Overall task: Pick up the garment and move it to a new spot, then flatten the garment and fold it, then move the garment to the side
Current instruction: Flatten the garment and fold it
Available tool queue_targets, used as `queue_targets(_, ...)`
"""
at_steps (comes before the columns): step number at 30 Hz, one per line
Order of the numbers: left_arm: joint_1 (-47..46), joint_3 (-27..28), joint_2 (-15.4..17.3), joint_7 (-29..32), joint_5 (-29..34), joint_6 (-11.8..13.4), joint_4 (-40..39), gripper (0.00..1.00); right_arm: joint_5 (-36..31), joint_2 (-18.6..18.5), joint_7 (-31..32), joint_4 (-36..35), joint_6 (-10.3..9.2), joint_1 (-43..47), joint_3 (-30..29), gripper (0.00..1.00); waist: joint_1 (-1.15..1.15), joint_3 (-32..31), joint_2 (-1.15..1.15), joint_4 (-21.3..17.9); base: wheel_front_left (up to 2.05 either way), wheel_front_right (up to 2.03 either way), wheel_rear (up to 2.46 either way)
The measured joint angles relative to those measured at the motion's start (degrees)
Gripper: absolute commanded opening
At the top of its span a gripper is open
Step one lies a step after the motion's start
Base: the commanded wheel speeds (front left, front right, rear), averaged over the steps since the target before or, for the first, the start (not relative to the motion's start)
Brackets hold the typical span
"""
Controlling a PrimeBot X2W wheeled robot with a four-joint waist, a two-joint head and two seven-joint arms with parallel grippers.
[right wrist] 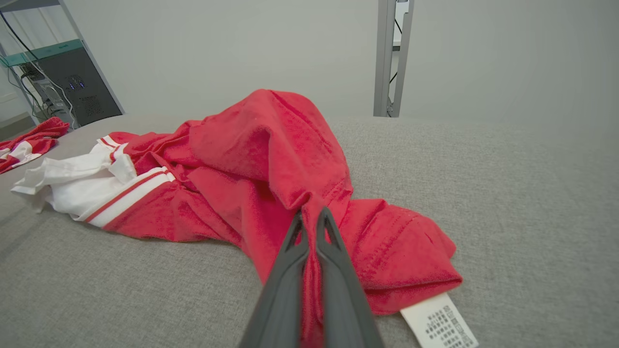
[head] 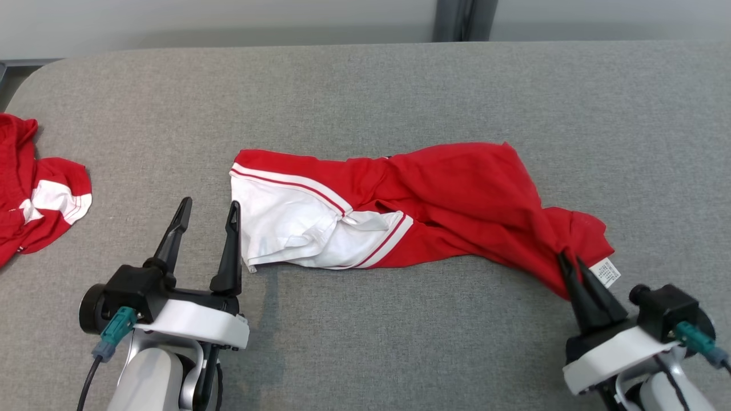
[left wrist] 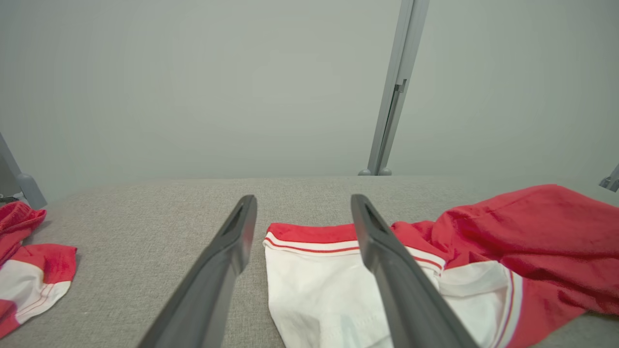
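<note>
While the right tool (head: 571,258) is pinched shut on the near right corner of the red and white garment (head: 457,194), crumpled across the middle of the grey worktop (head: 365,85), the left tool (head: 209,202) stands wide open, empty, beside its white end.

Garment (head: 411,205): lay across the middle of the desk (head: 365,91), stretched left to right.
Second garment (head: 40,194): lay at the desk's far left edge, well apart.
Left gripper (head: 209,202): stood just left of the garment's left end.
Right gripper (head: 571,258): met the garment's right end, beside its label (head: 606,272).
</note>
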Motion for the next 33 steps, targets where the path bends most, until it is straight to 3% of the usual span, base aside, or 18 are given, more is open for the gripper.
queue_targets(14,1.2,0.0,0.4,0.0,0.4,0.0,0.9,1.00,0.3,5.7,0.0,10.2,0.00,4.3,2.0,0.01,0.00,-2.0,0.00,-0.5,0.00,0.00,0.00)
queue_targets(15,1.5,0.0,0.4,0.0,0.4,0.1,0.9,1.00,0.7,6.0,0.0,10.4,0.00,4.2,2.0,0.27,0.00,-2.3,0.00,-0.5,0.00,0.00,0.00)
queue_targets(16,1.8,0.0,0.4,0.0,0.4,0.1,1.0,1.00,0.7,6.2,0.0,10.3,0.00,4.2,2.0,0.45,0.00,-2.5,0.00,-0.5,0.00,0.00,0.00)
queue_targets(17,2.0,0.1,0.5,0.0,0.3,0.3,1.1,1.00,0.8,6.4,0.0,9.9,0.00,4.2,1.8,0.76,0.00,-2.8,0.00,-0.6,0.00,0.00,0.00)
queue_targets(18,2.1,0.1,0.5,0.0,0.3,0.4,1.1,1.00,1.0,6.7,0.0,8.7,0.00,4.2,1.3,1.00,0.00,-3.0,0.00,-0.7,0.00,0.00,0.00)
queue_targets(27,3.5,0.2,0.5,0.0,0.3,1.2,0.1,1.00,-1.0,7.0,0.0,-3.3,0.00,4.7,-4.8,1.00,0.00,-5.0,0.00,-1.0,0.00,0.00,0.00)
queue_targets(33,4.8,0.0,0.6,0.0,0.4,1.7,0.1,1.00,-3.5,5.6,0.0,-5.4,0.00,4.1,-9.3,1.00,0.00,-6.8,0.00,-1.3,0.00,0.00,0.00)
